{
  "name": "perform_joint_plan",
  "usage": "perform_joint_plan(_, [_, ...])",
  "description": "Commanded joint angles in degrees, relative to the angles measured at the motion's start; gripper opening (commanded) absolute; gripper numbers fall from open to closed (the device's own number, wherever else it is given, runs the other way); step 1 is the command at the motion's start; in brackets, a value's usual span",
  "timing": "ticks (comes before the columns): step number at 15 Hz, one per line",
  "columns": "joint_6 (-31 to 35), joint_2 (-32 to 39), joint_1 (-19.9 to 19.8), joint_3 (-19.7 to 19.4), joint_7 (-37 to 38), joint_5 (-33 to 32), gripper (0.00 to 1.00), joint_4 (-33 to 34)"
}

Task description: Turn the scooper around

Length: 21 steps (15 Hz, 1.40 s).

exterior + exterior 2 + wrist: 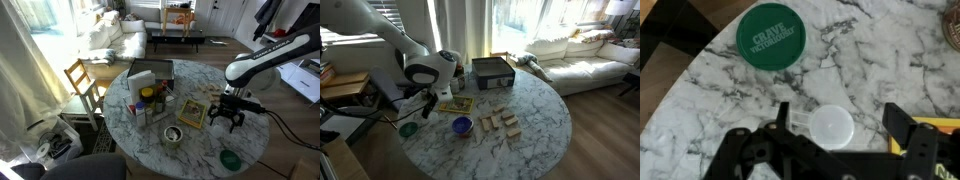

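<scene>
In the wrist view the scooper (830, 127) looks pale and translucent. It has a round cup bowl and a short handle pointing left, and it lies on the marble table (870, 60). My gripper (838, 112) is open just above it, with one finger at the handle side and the other to the right of the bowl; neither touches it. In both exterior views the gripper (232, 120) (428, 100) hangs low over the table near its edge.
A green round lid (770, 36) (230, 158) (408, 128) lies close by, near the table edge. A yellow flat box (192, 112) (453, 103) lies beside the gripper. A round tin (173, 133) (462, 125), wooden blocks (500, 123) and a dark box (492, 72) stand further in.
</scene>
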Motion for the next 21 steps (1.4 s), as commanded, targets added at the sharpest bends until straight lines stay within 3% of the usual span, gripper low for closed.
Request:
perform_joint_plan(1, [0.3,4.5,-0.9,-0.5,-1.9,3.2,0.95,2.8])
perform_joint_plan(4, [-0.1,6.5,-1.4,-0.7,-2.1,4.0,0.88,4.0])
perform_joint_plan(7, [-0.4,8.0,-1.8,-0.7,-2.7,4.9,0.56,5.0])
perform_joint_plan(11, [-1.1,8.8,-2.0,-0.7,-2.2,5.6,0.26,5.9])
perform_joint_plan(16, [3.4,4.8,1.7,-2.0,5.9,1.9,0.25,3.3])
perform_joint_plan(21, [16.1,1.1,8.1,-3.9,18.7,-10.5,0.25,-0.9])
